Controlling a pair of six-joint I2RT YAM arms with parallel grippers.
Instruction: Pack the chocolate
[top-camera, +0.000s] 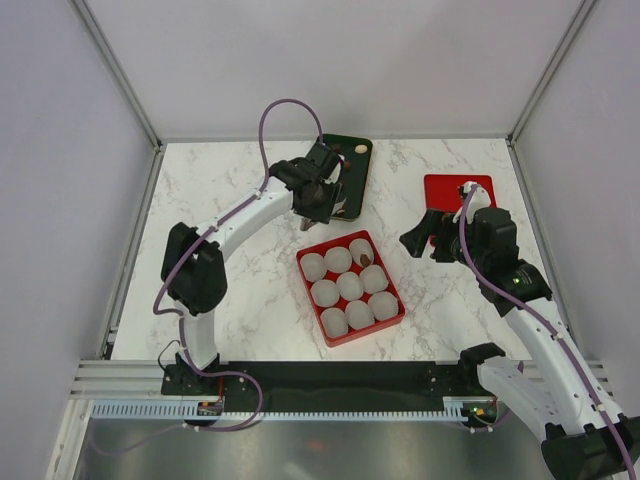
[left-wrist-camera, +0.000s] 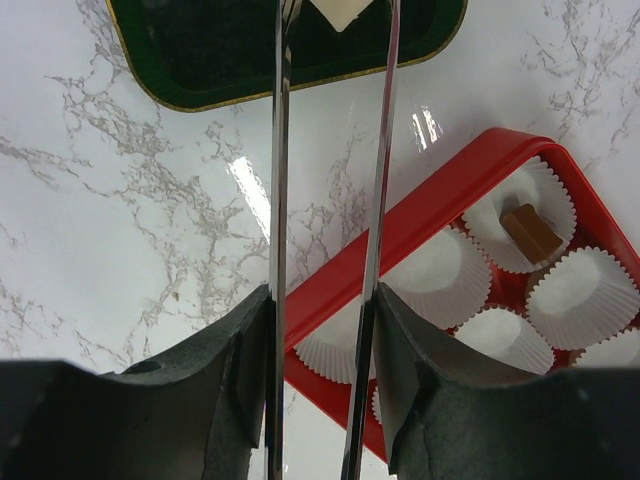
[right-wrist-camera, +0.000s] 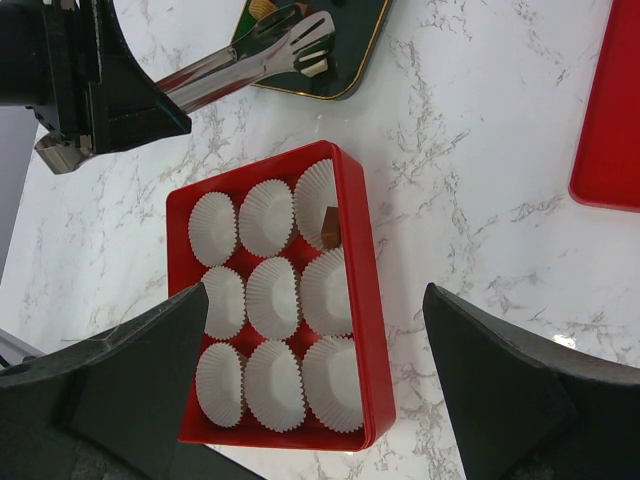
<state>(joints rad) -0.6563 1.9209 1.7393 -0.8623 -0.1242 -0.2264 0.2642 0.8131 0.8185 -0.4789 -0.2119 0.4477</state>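
Note:
A red box (top-camera: 370, 331) holds several white paper cups; one brown chocolate (top-camera: 366, 259) lies in the far right cup, also seen from both wrists (left-wrist-camera: 531, 231) (right-wrist-camera: 330, 226). My left gripper (top-camera: 318, 200) (left-wrist-camera: 322, 300) holds metal tongs (left-wrist-camera: 280, 150) (right-wrist-camera: 240, 62). The tongs reach over the green tray (top-camera: 357, 175), and a cream-white chocolate (left-wrist-camera: 337, 12) (right-wrist-camera: 316, 68) sits between their tips. Another pale chocolate (top-camera: 359, 149) rests at the tray's far end. My right gripper (top-camera: 415, 240) (right-wrist-camera: 315, 300) hangs open and empty just right of the box.
A flat red lid (top-camera: 456, 195) (right-wrist-camera: 610, 120) lies at the back right, behind my right arm. The green tray (left-wrist-camera: 200, 50) (right-wrist-camera: 355, 50) has a gold rim and sits behind the box. White walls close in the marble table on three sides.

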